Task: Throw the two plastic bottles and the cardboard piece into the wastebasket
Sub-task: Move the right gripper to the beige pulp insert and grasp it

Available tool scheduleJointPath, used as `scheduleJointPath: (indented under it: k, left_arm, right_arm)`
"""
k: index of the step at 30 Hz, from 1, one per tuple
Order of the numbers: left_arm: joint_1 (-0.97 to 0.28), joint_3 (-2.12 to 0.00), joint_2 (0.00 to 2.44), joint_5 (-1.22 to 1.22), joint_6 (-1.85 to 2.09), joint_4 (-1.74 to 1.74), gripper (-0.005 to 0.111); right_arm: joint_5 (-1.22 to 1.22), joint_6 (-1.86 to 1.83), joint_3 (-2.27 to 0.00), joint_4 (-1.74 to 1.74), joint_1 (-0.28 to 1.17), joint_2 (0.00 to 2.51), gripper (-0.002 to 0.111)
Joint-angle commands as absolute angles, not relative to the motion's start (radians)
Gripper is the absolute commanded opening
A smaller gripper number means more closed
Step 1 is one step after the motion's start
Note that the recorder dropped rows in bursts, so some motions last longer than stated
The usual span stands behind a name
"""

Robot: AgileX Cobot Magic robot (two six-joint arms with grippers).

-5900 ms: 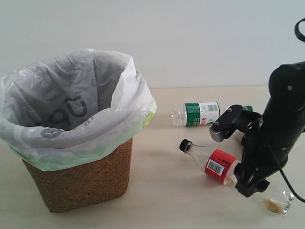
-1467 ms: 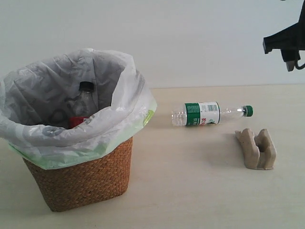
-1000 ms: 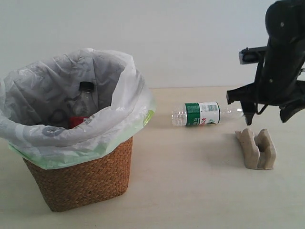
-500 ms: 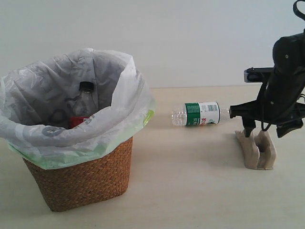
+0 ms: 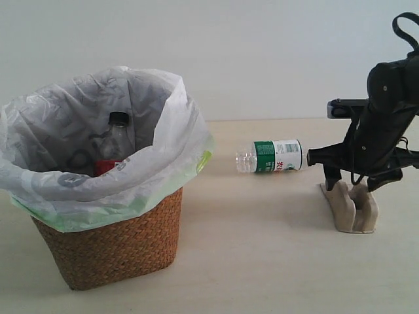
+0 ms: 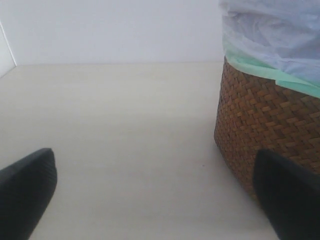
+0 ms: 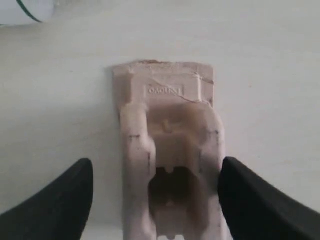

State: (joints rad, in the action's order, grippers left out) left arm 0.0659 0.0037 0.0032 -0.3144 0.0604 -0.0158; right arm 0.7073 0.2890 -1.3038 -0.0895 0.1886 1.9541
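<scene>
The brown wicker wastebasket (image 5: 111,242) stands at the left, lined with a white bag; the wicker (image 6: 265,115) also fills one side of the left wrist view. The black-capped, red-label bottle (image 5: 116,140) stands inside it. The green-label bottle (image 5: 275,156) lies on the table to its right; a sliver (image 7: 25,9) shows in the right wrist view. The beige cardboard piece (image 5: 350,208) lies nearest the right gripper (image 5: 353,185), which is open, its fingers straddling the piece (image 7: 170,145) without touching. My left gripper (image 6: 157,200) is open beside the wastebasket, holding nothing.
The pale wooden table (image 5: 262,261) stretches bare in front of the basket and bottle. A plain white wall (image 5: 262,52) stands behind. The left arm does not show in the exterior view.
The red-label bottle went from the table into the wastebasket. Over the last second the right gripper dropped from high on the right down around the cardboard piece.
</scene>
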Motion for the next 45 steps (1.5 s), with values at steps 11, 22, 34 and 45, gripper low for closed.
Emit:
scheduleJointPath:
  k: [11, 22, 34, 45]
  left_arm:
    - [0.059, 0.000, 0.000, -0.307, 0.052, -0.018, 0.108]
    - [0.059, 0.000, 0.000, -0.307, 0.052, -0.018, 0.108]
    - [0.059, 0.000, 0.000, -0.307, 0.052, -0.018, 0.108]
    - [0.059, 0.000, 0.000, -0.307, 0.052, -0.018, 0.108]
  right_arm:
    - [0.688, 0.288, -1.296, -0.117, 0.180, 1.936, 0.063]
    - [0.723, 0.388, -1.298, -0.263, 0.180, 1.936, 0.063]
    - [0.701, 0.417, -1.298, -0.273, 0.180, 1.945, 0.063]
    - [0.662, 0.436, -1.298, -0.267, 0.180, 1.979, 0.032]
